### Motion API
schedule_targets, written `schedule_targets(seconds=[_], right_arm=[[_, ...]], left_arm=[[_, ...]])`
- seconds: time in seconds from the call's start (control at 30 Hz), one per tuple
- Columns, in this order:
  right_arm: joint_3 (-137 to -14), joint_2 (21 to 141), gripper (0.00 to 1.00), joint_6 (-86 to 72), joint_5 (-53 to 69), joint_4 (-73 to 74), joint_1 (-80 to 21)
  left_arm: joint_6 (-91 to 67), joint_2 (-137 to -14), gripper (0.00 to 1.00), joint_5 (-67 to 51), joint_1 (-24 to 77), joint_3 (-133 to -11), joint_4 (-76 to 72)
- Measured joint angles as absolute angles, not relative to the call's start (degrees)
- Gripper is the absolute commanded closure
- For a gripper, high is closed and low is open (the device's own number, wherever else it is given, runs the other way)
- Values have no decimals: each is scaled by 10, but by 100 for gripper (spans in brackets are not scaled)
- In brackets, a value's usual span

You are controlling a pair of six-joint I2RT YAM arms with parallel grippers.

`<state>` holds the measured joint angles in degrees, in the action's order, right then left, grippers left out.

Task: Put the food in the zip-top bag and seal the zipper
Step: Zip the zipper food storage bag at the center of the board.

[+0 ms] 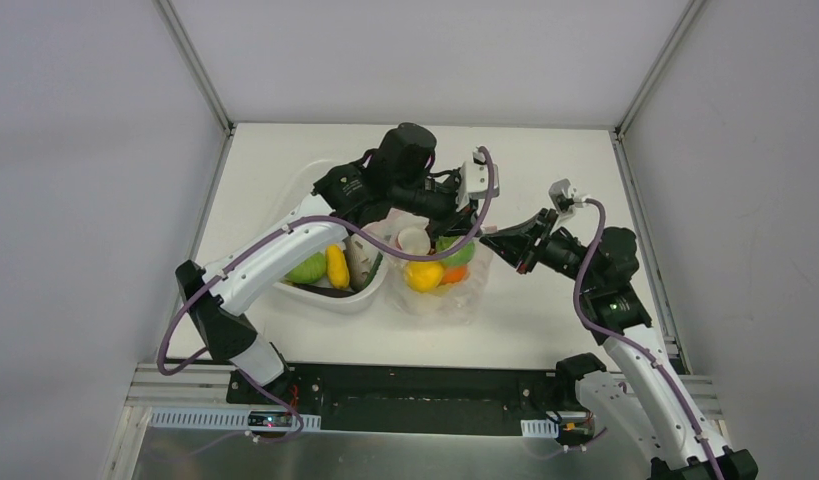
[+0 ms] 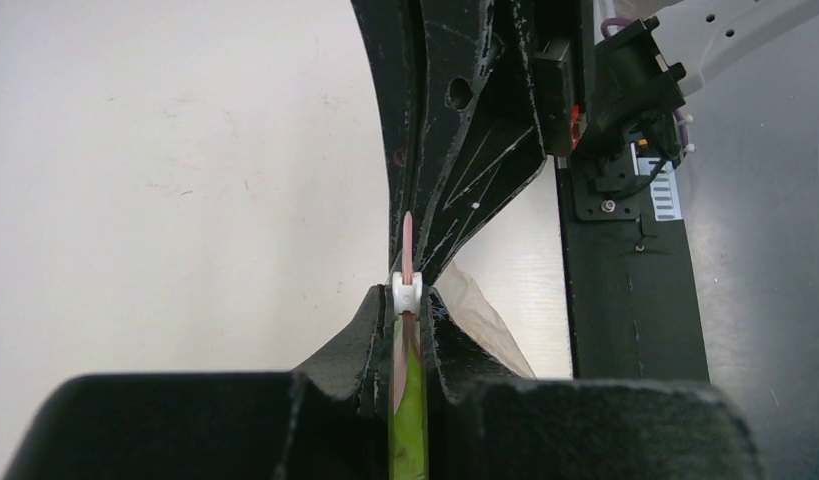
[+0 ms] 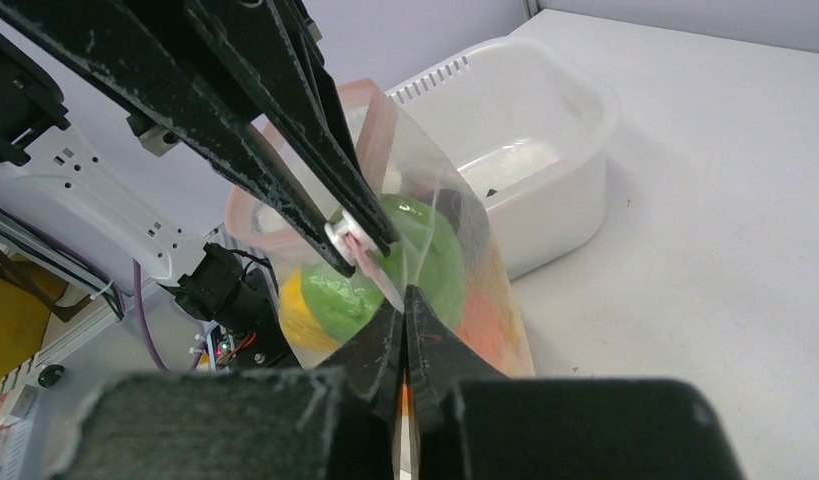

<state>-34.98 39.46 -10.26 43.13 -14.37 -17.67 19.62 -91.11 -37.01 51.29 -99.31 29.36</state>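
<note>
**Top view.** Your left gripper (image 1: 468, 222) reaches across the tub (image 1: 337, 300) and meets your right gripper (image 1: 493, 240) at the upper right corner of the bag (image 1: 430, 300). The bag sits on the table (image 1: 545, 320), touching the tub's right side. Food (image 1: 423, 275) shows through the film: a yellow piece, an orange piece, a green piece and a pale one. Green and yellow pieces also lie in the tub. From here you cannot tell how either pair of fingers stands.

**Left wrist view.** Your left fingers are pressed together on the zipper (image 2: 409, 240), with its white slider (image 2: 400, 290) at their tips. The pink strip rises edge-on from the slider and runs in between the right gripper's fingers, which come down from above. A green piece shows low between your own fingers. Clear film (image 2: 485, 320) spreads to the right over the table.

**Right wrist view.** Your right fingers are closed tight, tips together, on the bag's near edge. The left gripper (image 3: 350, 240) enters from the upper left and pinches the slider just above them. The zipper's pink rim (image 3: 235, 215) bows out in a loop behind the slider. Inside the bag you see the green piece (image 3: 425, 260) in the middle, yellow to its left and orange to its right. The white tub (image 3: 575, 130) stands behind, just beside the bag.
</note>
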Motion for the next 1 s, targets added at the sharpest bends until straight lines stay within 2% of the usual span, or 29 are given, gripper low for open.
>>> schedule_targets(seconds=[0.17, 0.2, 0.27, 0.37, 0.43, 0.67, 0.73, 0.8, 0.9, 0.97, 1.0], right_arm=[[-350, 383, 100, -95, 433, -148, -176], [-350, 382, 96, -93, 433, -149, -176], [-350, 382, 72, -86, 436, -149, -176], [-350, 382, 54, -70, 449, -141, -171], [-351, 383, 46, -61, 455, -134, -171], [-377, 406, 44, -31, 489, -122, -171], [-388, 415, 44, -25, 500, -121, -171], [-396, 420, 50, -16, 511, -118, -170], [-406, 430, 80, 3, 530, -107, -171], [-410, 437, 96, 14, 537, -104, -171], [-411, 440, 100, 17, 542, -103, -171]], left_arm=[[200, -924, 100, -341, 514, -1038, 335], [200, -927, 100, -339, 514, -1044, 339], [201, -931, 100, -341, 514, -1054, 351], [206, -941, 100, -344, 513, -1085, 384], [215, -953, 100, -347, 513, -1119, 413], [241, -985, 100, -374, 526, -1170, 474], [247, -988, 100, -378, 529, -1170, 482], [252, -990, 100, -386, 529, -1171, 489], [258, -990, 100, -389, 529, -1171, 495], [261, -990, 100, -389, 529, -1172, 498], [262, -990, 100, -389, 529, -1173, 499]])
